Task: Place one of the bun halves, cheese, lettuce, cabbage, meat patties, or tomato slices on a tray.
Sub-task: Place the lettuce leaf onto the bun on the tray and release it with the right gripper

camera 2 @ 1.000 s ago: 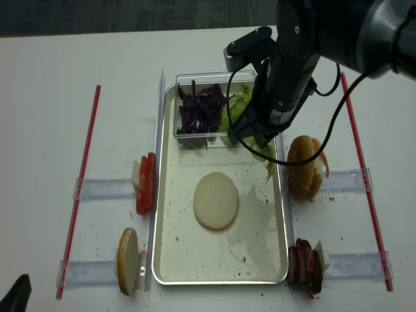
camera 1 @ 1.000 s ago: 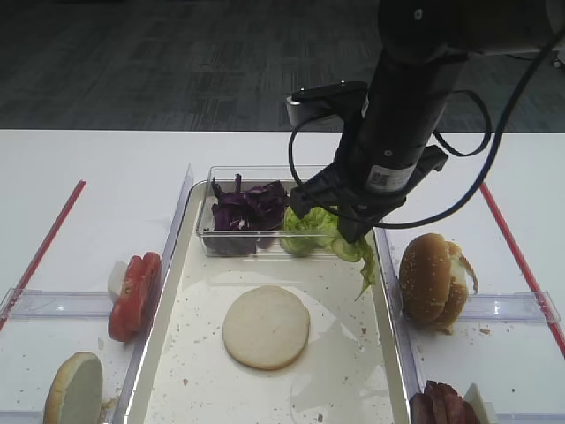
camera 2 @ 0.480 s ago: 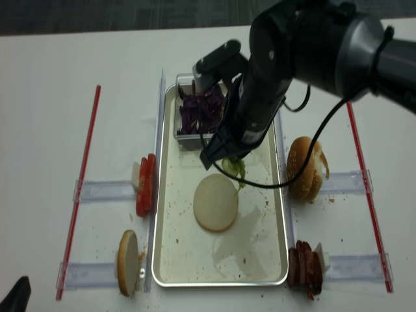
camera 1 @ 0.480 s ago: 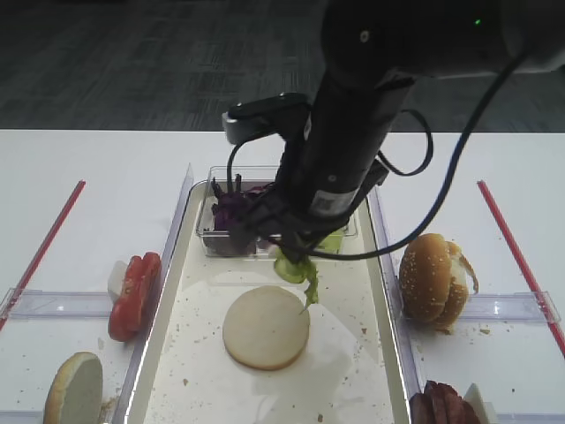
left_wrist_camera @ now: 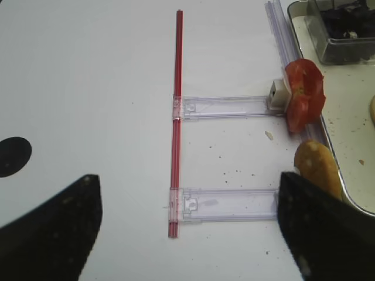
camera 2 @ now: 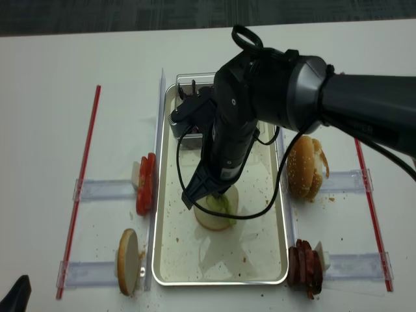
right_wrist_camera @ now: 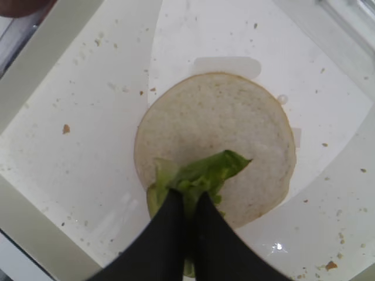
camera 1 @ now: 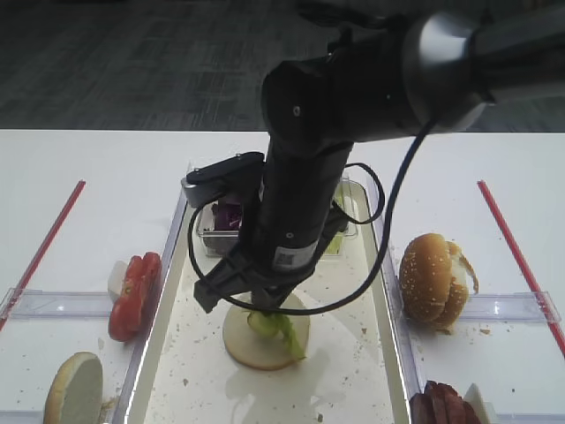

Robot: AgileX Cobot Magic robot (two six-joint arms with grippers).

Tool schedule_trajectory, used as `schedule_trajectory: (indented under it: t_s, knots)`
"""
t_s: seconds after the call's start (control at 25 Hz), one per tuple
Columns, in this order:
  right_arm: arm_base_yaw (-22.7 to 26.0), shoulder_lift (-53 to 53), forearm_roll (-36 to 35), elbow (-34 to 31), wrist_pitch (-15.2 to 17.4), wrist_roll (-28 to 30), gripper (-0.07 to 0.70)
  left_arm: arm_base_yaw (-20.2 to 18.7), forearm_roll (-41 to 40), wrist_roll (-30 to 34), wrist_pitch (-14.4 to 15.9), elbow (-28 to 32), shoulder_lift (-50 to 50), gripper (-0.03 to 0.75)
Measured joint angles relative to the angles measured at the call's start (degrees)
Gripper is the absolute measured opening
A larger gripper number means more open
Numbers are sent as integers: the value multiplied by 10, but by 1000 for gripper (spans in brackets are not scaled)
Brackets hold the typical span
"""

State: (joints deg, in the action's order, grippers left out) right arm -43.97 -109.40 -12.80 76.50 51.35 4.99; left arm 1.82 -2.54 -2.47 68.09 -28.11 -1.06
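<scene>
Right tool (right_wrist_camera: 186,202): black jaws pinched tight on the crinkly light-green lettuce strip (right_wrist_camera: 196,175), which hangs onto the near edge of the pale cream round bun half (right_wrist_camera: 225,132) lying flat on the rectangular metal tray's crumb-speckled floor (right_wrist_camera: 76,146). Beside the tray on the white tabletop (camera 2: 45,130): bright red tomato slices (camera 2: 145,183), a sesame-seeded golden bun (camera 2: 302,168), reddish-brown meat patties (camera 2: 304,266). Left tool: only dark blurred fingers (left_wrist_camera: 58,228) in view, spread wide, empty.

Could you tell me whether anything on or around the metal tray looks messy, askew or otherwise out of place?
Brown crumbs speckle the large rectangular metal tray. Otherwise nothing stands out: the right gripper holds the crinkly light-green lettuce strip over the near edge of the flat pale cream bun half, which lies flat.
</scene>
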Motion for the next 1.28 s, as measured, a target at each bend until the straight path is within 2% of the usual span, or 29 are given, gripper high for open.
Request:
schedule_trajectory:
  t_s: [0.16, 0.72, 0.96, 1.08, 1.16, 1.24, 1.28]
  knots:
    - [0, -16, 0, 0, -4, 0, 52, 0, 0, 0, 0, 0, 0, 563]
    - [-1, -49, -2, 1, -58, 6, 52, 0, 0, 0, 0, 0, 0, 563]
    - [-1, -49, 0, 1, -62, 6, 65, 0, 0, 0, 0, 0, 0, 563]
    - [-1, -49, 8, 1, -62, 6, 162, 0, 0, 0, 0, 0, 0, 563]
    - [-1, -49, 10, 1, -62, 6, 293, 0, 0, 0, 0, 0, 0, 563]
    - [-1, -49, 12, 1, -62, 6, 496, 0, 0, 0, 0, 0, 0, 563]
    - [-1, -49, 13, 1, -62, 6, 563, 0, 0, 0, 0, 0, 0, 563]
